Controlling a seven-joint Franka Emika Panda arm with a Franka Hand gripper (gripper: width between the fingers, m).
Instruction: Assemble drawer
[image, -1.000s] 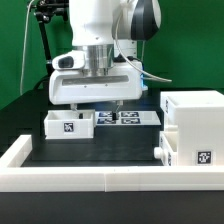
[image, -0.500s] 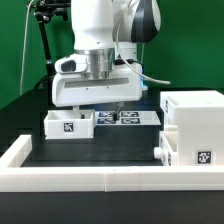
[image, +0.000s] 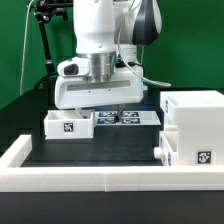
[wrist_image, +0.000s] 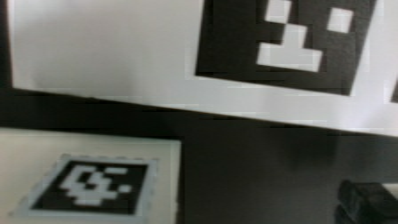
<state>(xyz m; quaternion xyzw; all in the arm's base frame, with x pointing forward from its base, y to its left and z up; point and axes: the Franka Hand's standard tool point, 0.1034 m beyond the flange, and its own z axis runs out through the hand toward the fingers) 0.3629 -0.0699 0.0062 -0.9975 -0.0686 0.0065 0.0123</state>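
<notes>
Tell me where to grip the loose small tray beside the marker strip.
Take the small tray from above, closing the tool across one thin upright side wall. It sits upright and open-topped, clear of the housing, so its rim is probably reachable.

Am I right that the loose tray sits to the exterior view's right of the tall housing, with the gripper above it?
Not quite: the exterior view shows the tray on the left of the housing, not the right. The gripper does hang above the tray.

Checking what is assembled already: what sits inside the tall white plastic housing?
A small knobbed tray pokes out of the tall white plastic housing toward the exterior view's left. The housing's walls hide its interior.
</notes>
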